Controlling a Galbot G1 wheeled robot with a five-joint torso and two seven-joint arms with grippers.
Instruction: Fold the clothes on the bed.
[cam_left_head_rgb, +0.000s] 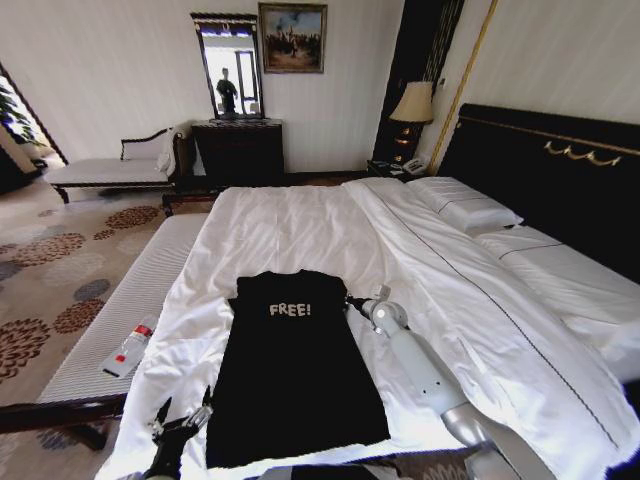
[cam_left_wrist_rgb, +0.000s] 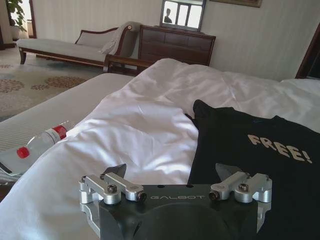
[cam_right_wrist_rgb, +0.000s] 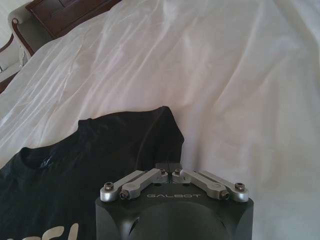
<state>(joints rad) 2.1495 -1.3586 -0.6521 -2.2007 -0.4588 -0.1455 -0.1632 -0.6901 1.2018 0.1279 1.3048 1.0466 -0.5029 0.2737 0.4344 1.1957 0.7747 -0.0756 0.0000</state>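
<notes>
Fingers (cam_right_wrist_rgb: 167, 166) of the right gripper (cam_right_wrist_rgb: 168, 167) are being pressed together on the black T-shirt (cam_left_head_rgb: 295, 375) at its right shoulder edge, while the left gripper (cam_left_wrist_rgb: 172, 175) is being held with jaws spread wide beside the shirt's lower left corner.

Soft black cotton with white "FREE!" lettering is being displayed flat and narrow, sleeves tucked under, near the foot of the bed (cam_left_head_rgb: 300, 225), whose white sheets are lying creased and glossy. A clear plastic bottle (cam_left_head_rgb: 128, 350) with a red cap is resting on the pale ribbed bench (cam_left_head_rgb: 120, 320) alongside, well apart from the shirt.
</notes>
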